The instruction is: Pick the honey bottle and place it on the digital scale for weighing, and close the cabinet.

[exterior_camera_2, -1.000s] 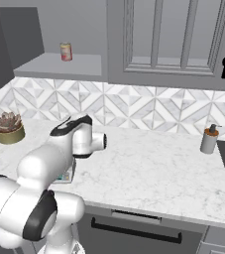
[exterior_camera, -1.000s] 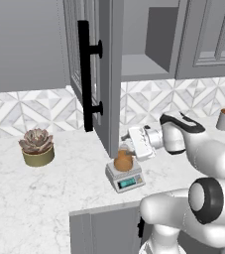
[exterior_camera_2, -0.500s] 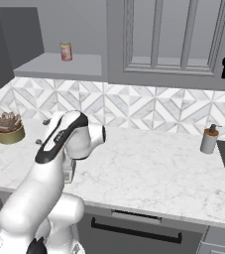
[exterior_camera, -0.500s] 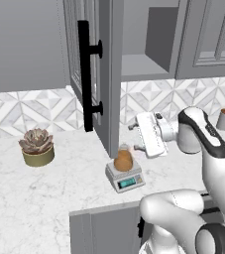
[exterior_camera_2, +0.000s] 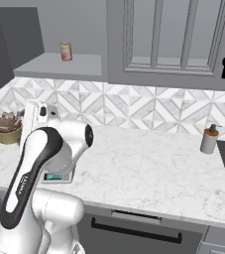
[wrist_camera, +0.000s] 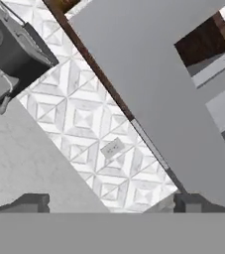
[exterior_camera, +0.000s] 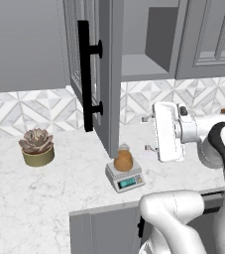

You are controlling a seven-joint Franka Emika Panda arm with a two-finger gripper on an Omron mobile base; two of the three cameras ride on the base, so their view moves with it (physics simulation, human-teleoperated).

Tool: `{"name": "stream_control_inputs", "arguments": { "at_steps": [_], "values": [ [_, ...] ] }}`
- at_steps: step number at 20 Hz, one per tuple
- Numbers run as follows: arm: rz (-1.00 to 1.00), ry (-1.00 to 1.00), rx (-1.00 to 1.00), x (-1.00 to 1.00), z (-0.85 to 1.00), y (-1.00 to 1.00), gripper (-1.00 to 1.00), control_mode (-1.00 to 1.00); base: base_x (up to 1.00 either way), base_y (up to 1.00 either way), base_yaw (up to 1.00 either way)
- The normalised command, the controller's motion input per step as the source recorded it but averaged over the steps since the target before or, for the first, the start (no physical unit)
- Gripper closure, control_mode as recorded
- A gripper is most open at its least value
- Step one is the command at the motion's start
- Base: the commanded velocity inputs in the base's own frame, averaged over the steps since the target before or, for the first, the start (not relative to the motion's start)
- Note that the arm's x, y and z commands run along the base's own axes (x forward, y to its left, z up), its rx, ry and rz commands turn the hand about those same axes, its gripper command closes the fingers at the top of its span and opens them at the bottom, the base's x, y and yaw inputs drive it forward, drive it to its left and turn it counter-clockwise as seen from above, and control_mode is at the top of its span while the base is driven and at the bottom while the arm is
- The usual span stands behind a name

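Since the earlier frame the arm has swung its hand up and away from the open door, while the bottle and scale have stayed put. The cabinet [exterior_camera: 101, 74] stands open, its glass door edge-on above the table [exterior_camera: 44, 188]. Just below that door's lower edge sits the digital scale [exterior_camera: 125, 177], with the honey bottle [exterior_camera: 123, 159] upright on its platform. The tool [exterior_camera: 150, 133] hangs right of the door, above the scale, fingers spread and pinching nothing. A potted succulent [exterior_camera: 36, 147] stands well left of the scale.

The open cabinet [exterior_camera: 95, 74] door juts over the counter [exterior_camera: 49, 183], just beside the claw [exterior_camera: 148, 133].
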Motion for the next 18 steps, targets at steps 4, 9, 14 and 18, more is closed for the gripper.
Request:
{"name": "stream_control_inputs", "arguments": {
  "at_steps": [4, 9, 14, 18],
  "values": [
    [-0.1, -0.22, 0.0, -1.0, 0.84, 0.0, -1.0, -1.0, 0.0, 0.0, 0.0],
    [-0.09, -0.24, -0.02, -1.0, 0.93, 0.0, -1.0, -1.0, 0.0, 0.0, 0.0],
    [-0.15, -0.25, -0.03, -1.0, 0.39, 0.08, -1.0, -1.0, 0.0, 0.0, 0.0],
    [-0.33, -0.33, 0.02, -1.0, 0.0, 0.33, -1.0, -1.0, 0.0, 0.0, 0.0]
  ]
}}
